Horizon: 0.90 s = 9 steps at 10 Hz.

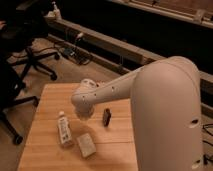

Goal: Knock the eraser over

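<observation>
Eraser (106,117) stands upright near the middle of the wooden desk (50,95), just right of the arm's rounded white end. Gripper (83,113) hangs low over the desk beside it, apart from it. 1 white tube (63,130) lies to the left, with 1 pale beige block (86,145) near the front edge.

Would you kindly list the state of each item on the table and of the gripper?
Eraser: upright, right of the gripper.
White tube: lying flat.
Beige block: lying flat beside the tube.
Gripper: low over the table, left of the eraser.
</observation>
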Tool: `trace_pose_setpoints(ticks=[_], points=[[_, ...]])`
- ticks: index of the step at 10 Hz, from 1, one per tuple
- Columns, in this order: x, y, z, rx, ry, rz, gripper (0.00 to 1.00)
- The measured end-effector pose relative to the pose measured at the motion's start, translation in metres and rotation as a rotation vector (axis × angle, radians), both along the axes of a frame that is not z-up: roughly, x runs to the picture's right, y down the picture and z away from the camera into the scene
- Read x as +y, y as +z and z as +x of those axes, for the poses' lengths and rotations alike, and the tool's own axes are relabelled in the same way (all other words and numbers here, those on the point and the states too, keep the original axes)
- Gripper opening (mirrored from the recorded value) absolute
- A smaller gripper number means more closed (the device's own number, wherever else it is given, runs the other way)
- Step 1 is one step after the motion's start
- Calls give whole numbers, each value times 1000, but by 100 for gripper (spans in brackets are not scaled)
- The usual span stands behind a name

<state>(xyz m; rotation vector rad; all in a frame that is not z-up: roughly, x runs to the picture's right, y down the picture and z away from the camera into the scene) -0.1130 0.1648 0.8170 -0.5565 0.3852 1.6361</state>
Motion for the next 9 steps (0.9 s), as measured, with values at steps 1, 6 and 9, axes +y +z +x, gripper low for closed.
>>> trace_pose_setpoints(ticks=[1,6,9], points=[[-1,4,13,24,-6,-2,0],[26,-27,130,231,-9,-69,0],[43,-51,185,326,24,-89,0]])
